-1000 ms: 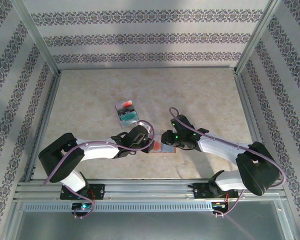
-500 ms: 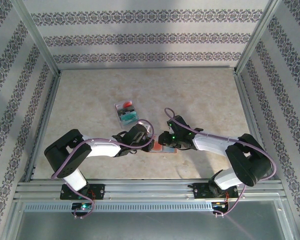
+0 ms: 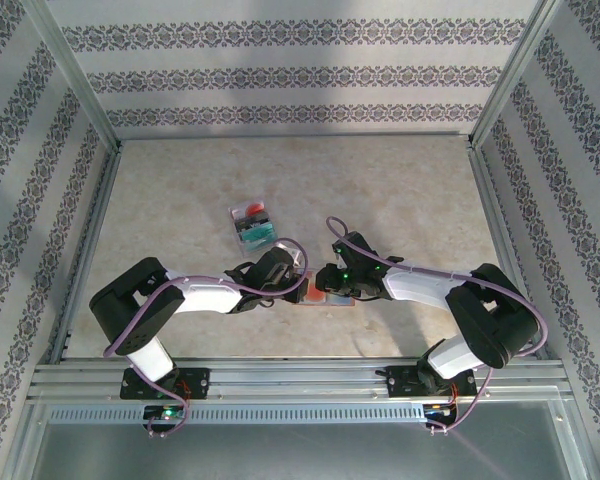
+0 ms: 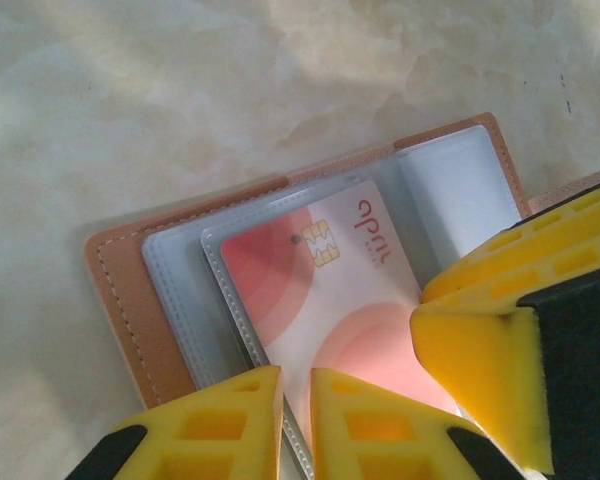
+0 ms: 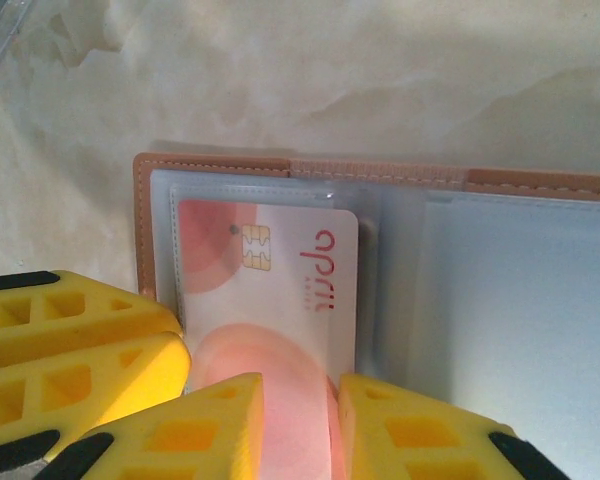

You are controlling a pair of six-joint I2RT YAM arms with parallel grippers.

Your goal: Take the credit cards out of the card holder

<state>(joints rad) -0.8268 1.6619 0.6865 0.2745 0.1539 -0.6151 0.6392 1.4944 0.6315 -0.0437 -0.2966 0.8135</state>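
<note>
The card holder [image 4: 120, 300] lies open on the table, brown leather rim around clear sleeves. A white and pink credit card [image 4: 320, 270] with a gold chip sits in its left sleeve. My left gripper [image 4: 296, 385] is part open around the sleeve's edge beside the card. My right gripper [image 5: 300, 385] is part open around the edge of the credit card [image 5: 280, 260], which bows up between the fingers. In the top view the left gripper [image 3: 298, 290] and right gripper [image 3: 325, 288] meet over the card holder [image 3: 340, 299] near the table's front.
A small pile of coloured cards [image 3: 252, 224] lies on the table behind and left of the grippers. Metal frame rails [image 3: 300, 375] run along the front edge, and patterned walls close the other sides.
The left jaws have narrowed onto the sleeve edge. Both arms have leaned in a little toward the card holder, the right gripper sliding slightly left.
</note>
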